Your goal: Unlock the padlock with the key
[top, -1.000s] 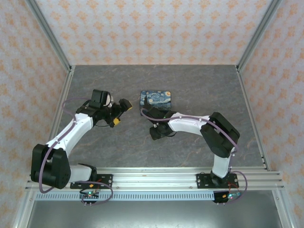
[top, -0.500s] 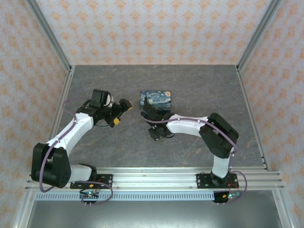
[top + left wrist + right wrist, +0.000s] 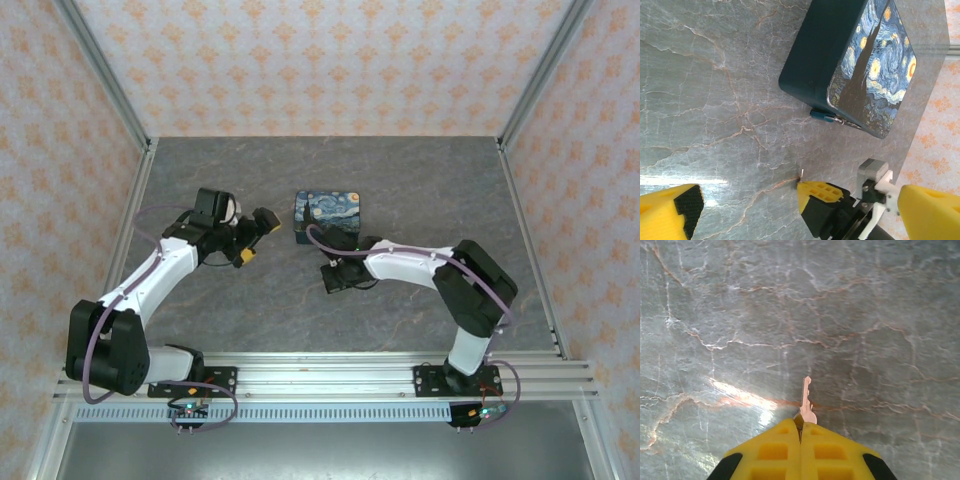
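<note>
My right gripper (image 3: 800, 426) is shut on the key (image 3: 806, 399), a small pale metal piece whose blade sticks out past the yellow tips, low over the table. In the left wrist view the same right gripper (image 3: 822, 192) shows with the key's tip (image 3: 801, 174) at its point. The dark blue starry box (image 3: 328, 212) lies just behind it. A small teal and metal fitting (image 3: 826, 116) sits on the box's edge; I cannot tell whether it is the padlock. My left gripper (image 3: 255, 240) hangs open left of the box, with nothing between its fingers (image 3: 671, 214).
The grey marbled table (image 3: 420, 180) is bounded by patterned walls and metal posts at the back and sides. The arms' base rail (image 3: 330, 372) runs along the near edge. The two grippers stand apart, only the right one in front of the box.
My right gripper has closed on the key, and its elbow has swung slightly to the right. The left arm has not moved.
</note>
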`<state>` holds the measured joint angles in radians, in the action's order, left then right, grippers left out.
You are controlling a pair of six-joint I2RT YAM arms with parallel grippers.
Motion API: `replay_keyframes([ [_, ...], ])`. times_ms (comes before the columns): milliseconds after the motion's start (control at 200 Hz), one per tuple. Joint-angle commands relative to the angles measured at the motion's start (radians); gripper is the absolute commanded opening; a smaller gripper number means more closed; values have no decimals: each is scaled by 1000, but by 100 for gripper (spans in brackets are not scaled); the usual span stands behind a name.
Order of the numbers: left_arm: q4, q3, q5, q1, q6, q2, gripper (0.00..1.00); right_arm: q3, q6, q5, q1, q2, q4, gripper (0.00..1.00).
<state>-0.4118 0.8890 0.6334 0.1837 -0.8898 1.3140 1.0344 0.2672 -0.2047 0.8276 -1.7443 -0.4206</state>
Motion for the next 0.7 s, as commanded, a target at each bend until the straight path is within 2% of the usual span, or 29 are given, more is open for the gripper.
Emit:
replay_keyframes([
  [0, 28, 4, 15, 11, 3, 9, 100, -35, 61, -82, -28, 72, 73, 0],
  [230, 58, 11, 20, 43, -12, 31, 100, -97, 164, -176, -66, 158, 202, 0],
  [420, 172, -12, 25, 93, -94, 47, 100, -156, 317, -221, -105, 234, 355, 0],
  [520, 281, -46, 22, 116, -196, 53, 100, -207, 449, -242, -145, 276, 505, 0],
  [696, 577, -144, -7, 143, -479, 50, 100, -289, 690, -231, -222, 322, 800, 0],
])
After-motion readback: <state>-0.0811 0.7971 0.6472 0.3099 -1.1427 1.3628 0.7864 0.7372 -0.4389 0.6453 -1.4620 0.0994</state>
